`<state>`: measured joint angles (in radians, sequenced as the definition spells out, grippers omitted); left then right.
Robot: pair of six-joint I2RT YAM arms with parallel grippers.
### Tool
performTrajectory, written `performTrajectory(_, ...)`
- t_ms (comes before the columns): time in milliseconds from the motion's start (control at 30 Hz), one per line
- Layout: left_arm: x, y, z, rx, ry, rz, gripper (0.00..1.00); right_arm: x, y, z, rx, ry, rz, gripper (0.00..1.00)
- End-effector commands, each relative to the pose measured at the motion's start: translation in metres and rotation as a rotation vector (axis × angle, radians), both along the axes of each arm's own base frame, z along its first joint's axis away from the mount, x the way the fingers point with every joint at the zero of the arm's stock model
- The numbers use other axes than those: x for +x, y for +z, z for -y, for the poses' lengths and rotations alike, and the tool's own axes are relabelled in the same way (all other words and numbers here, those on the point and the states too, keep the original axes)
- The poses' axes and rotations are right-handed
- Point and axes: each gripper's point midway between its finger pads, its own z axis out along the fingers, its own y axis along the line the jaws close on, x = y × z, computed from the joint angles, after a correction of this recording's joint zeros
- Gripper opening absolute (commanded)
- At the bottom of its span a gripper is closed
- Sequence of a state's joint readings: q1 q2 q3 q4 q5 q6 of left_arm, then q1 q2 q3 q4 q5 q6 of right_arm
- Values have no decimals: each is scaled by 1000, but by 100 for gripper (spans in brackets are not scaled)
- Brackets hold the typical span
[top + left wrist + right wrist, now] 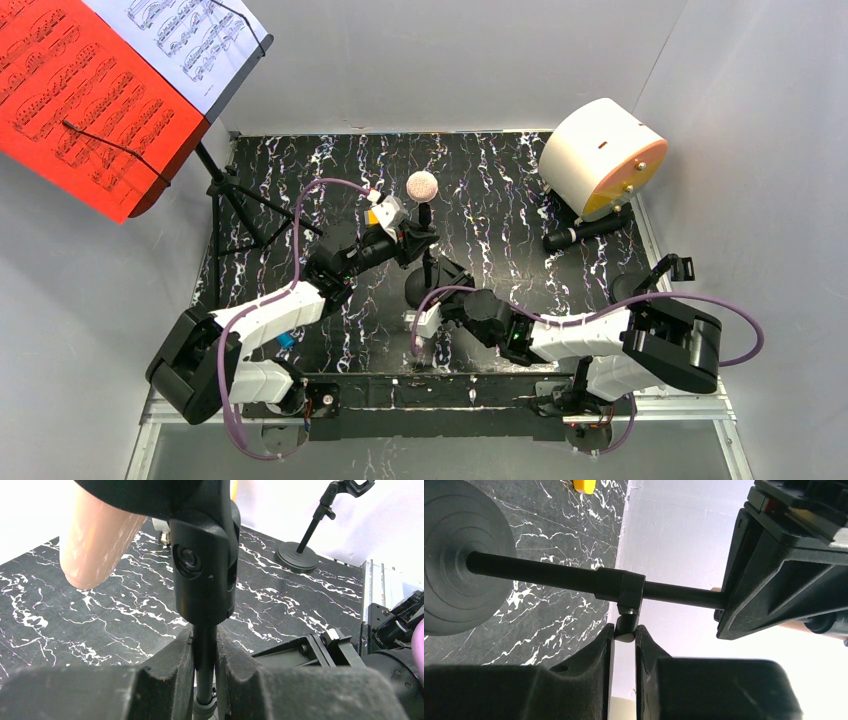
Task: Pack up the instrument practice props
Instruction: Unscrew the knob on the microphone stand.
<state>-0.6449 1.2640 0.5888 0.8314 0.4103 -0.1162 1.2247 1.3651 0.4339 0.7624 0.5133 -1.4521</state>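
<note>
The beige-headed microphone (422, 185) stands clipped on its black pole (428, 262) with a round base (420, 287) at mid-table. My left gripper (405, 236) is shut on the thin upper pole (205, 652), just under the clip (202, 565); the beige body (95, 542) juts out at the left. My right gripper (625, 632) is shut on the small knob (625, 625) of the pole's collar, near the base (454, 555). The black microphone (588, 230) lies at the back right. The tripod music rack (235, 200) holds the red (80, 100) and white (195, 40) sheets.
A big white cylinder with an orange face (600, 160) sits at the back right corner. A second, bare round-based pole (635, 285) with a clip (682, 266) stands at the right; the left wrist view shows its base (297, 556). White walls enclose the black marbled table (500, 190).
</note>
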Motion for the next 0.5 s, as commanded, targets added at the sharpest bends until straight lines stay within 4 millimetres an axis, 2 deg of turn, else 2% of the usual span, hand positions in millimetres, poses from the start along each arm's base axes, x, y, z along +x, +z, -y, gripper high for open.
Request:
performTrajectory(0, 18, 25, -9, -36, 67, 42, 0, -1, 20, 4, 32, -24, 88, 2)
performTrajectory(67, 17, 26, -10, -31, 65, 57, 0, -1, 22, 3, 102, -45, 11, 15)
performTrajectory(133, 16, 28, -11, -31, 65, 68, 0, -4, 12, 7, 143, -94, -153, 35)
performTrajectory(167, 15, 28, -11, -29, 64, 69, 0, -5, 11, 7, 198, -122, -228, 40)
performTrajectory(467, 16, 27, -13, -15, 58, 91, 0, -36, 22, 7, 746, -219, -830, 80)
